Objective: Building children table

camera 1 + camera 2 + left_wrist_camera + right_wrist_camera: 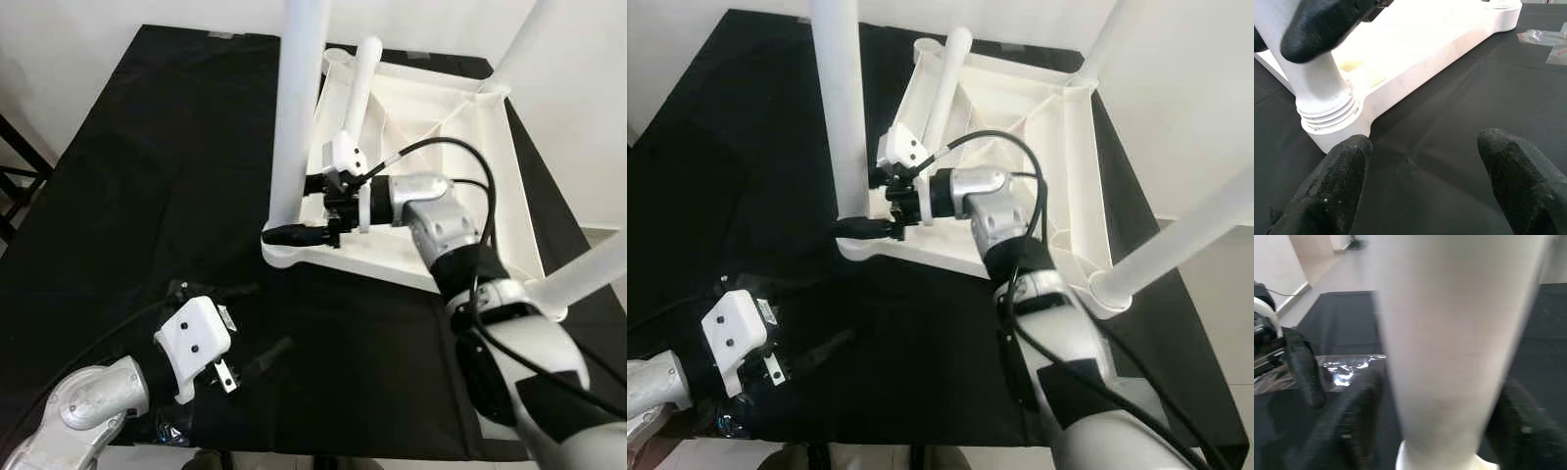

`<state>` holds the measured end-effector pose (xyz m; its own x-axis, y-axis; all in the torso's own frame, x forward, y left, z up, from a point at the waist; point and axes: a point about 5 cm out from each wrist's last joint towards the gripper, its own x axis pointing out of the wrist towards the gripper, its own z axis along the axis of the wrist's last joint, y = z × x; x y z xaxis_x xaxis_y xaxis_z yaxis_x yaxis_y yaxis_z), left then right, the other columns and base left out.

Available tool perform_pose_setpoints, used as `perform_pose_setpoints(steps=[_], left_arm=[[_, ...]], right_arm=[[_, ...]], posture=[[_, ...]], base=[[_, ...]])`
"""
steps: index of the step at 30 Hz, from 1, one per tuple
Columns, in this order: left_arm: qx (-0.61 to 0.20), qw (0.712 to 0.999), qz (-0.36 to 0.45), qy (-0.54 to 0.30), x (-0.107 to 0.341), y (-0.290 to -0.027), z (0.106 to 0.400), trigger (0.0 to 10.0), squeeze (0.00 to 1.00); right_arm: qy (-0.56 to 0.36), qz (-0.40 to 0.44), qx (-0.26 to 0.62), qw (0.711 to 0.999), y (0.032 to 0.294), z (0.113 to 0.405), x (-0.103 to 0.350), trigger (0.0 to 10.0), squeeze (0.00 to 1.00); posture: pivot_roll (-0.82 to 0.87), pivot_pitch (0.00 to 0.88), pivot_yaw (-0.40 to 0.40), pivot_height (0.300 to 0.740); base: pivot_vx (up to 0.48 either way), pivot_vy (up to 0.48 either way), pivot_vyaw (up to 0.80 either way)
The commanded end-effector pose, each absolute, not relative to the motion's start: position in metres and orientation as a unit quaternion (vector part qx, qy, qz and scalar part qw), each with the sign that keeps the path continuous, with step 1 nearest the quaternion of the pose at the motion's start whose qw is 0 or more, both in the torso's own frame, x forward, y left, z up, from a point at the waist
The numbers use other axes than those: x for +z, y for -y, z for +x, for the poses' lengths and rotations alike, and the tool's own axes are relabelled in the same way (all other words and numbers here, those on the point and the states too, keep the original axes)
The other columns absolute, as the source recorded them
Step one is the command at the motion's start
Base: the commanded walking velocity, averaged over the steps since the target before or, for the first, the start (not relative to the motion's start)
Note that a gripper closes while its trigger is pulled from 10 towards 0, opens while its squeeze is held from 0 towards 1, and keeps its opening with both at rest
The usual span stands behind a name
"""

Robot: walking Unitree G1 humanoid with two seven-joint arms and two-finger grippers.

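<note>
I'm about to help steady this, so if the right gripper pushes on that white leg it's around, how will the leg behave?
The leg looks like stiff, smooth plastic, so it probably won't bend but may slip between the right gripper fingers. It stands upright in the upturned tabletop corner socket; a sideways push could slide the whole likely-light table.

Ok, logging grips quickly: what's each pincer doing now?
Left pincer: open, empty, above the black cloth.
Right pincer: around the table leg near its base.
</note>
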<state>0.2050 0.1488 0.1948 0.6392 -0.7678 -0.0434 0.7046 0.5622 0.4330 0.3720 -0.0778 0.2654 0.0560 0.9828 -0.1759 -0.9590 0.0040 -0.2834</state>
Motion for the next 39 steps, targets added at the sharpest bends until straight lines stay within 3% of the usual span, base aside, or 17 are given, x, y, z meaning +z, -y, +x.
perform_pose_setpoints(steps=[1,6,8,11,13,14,15,16,17,18,26,31,32,33,34,35,39], left_arm=[[-0.421,0.878,0.218,0.07,0.194,-0.15,0.202,10.0,0.0],[-0.421,0.878,0.217,0.07,0.194,-0.151,0.202,10.0,0.0],[-0.422,0.877,0.217,0.069,0.193,-0.151,0.202,10.0,0.0],[-0.423,0.877,0.217,0.069,0.193,-0.151,0.202,10.0,0.0],[-0.423,0.877,0.217,0.069,0.193,-0.151,0.202,10.0,0.0],[-0.423,0.877,0.216,0.069,0.193,-0.152,0.202,10.0,0.0],[-0.423,0.877,0.216,0.069,0.193,-0.152,0.202,10.0,0.0],[-0.422,0.878,0.216,0.069,0.193,-0.154,0.202,10.0,0.0],[-0.423,0.877,0.216,0.069,0.193,-0.155,0.202,10.0,0.0],[-0.424,0.877,0.215,0.069,0.194,-0.155,0.202,10.0,0.0],[-0.431,0.875,0.206,0.076,0.196,-0.152,0.203,10.0,0.0],[-0.434,0.875,0.201,0.08,0.195,-0.149,0.203,10.0,0.0],[-0.432,0.875,0.203,0.081,0.196,-0.15,0.203,10.0,0.0],[-0.43,0.876,0.204,0.081,0.196,-0.151,0.204,10.0,0.0],[-0.429,0.876,0.205,0.082,0.197,-0.152,0.204,10.0,0.0],[-0.429,0.876,0.205,0.082,0.197,-0.152,0.204,10.0,0.0],[-0.429,0.876,0.205,0.083,0.197,-0.151,0.204,10.0,0.0]], right_arm=[[0.03,-0.162,0.708,0.687,0.073,0.37,0.262,0.0,0.0],[0.032,-0.155,0.707,0.69,0.076,0.371,0.261,0.0,0.0],[0.038,-0.16,0.684,0.711,0.081,0.374,0.257,0.0,0.0],[0.041,-0.163,0.673,0.72,0.083,0.375,0.256,0.0,0.0],[0.041,-0.168,0.607,0.776,0.086,0.381,0.247,0.0,0.0],[0.033,-0.152,0.546,0.823,0.084,0.384,0.235,0.0,0.0],[0.033,-0.152,0.546,0.823,0.084,0.384,0.235,0.0,0.0],[0.025,-0.14,0.502,0.853,0.082,0.384,0.227,0.0,0.0],[0.006,-0.11,0.396,0.912,0.08,0.383,0.209,0.0,0.0],[-0.011,-0.093,0.316,0.944,0.082,0.381,0.198,0.0,0.0],[-0.02,-0.099,0.312,0.945,0.064,0.345,0.168,0.0,0.0],[-0.016,-0.111,0.316,0.942,0.056,0.347,0.174,0.0,0.0],[-0.016,-0.115,0.305,0.945,0.057,0.35,0.178,4.4,0.0],[-0.006,-0.115,0.298,0.948,0.059,0.353,0.184,10.0,0.0],[0.0,-0.114,0.29,0.95,0.06,0.354,0.189,10.0,0.0],[0.013,-0.108,0.306,0.946,0.059,0.358,0.198,10.0,1.0],[0.022,-0.103,0.318,0.942,0.059,0.36,0.204,10.0,1.0]], posture=[[0.15,0.248,-0.132,0.74],[0.15,0.25,-0.129,0.74],[0.14,0.25,-0.132,0.74],[0.14,0.251,-0.133,0.74],[0.12,0.252,-0.142,0.74],[0.11,0.255,-0.138,0.74],[0.11,0.255,-0.138,0.74],[0.1,0.258,-0.135,0.74],[0.1,0.262,-0.129,0.74],[0.1,0.265,-0.125,0.74],[0.08,0.261,-0.11,0.74],[0.09,0.257,-0.128,0.74],[0.09,0.255,-0.128,0.74],[0.09,0.256,-0.127,0.74],[0.09,0.256,-0.127,0.74],[0.09,0.254,-0.126,0.74],[0.09,0.254,-0.126,0.74]], base=[[0.0,0.0,0.0],[0.0,0.0,0.0],[0.0,0.0,0.0],[0.0,0.0,0.0],[0.0,0.0,0.0],[0.0,0.0,0.0],[0.0,0.0,0.0],[0.0,0.0,0.0],[0.0,0.0,0.0],[0.0,0.0,0.0],[0.0,0.0,0.0],[0.0,0.0,0.0],[0.0,0.0,0.0],[0.0,0.0,0.0],[0.0,0.0,0.0],[0.0,0.0,0.0],[0.0,0.0,0.0]])
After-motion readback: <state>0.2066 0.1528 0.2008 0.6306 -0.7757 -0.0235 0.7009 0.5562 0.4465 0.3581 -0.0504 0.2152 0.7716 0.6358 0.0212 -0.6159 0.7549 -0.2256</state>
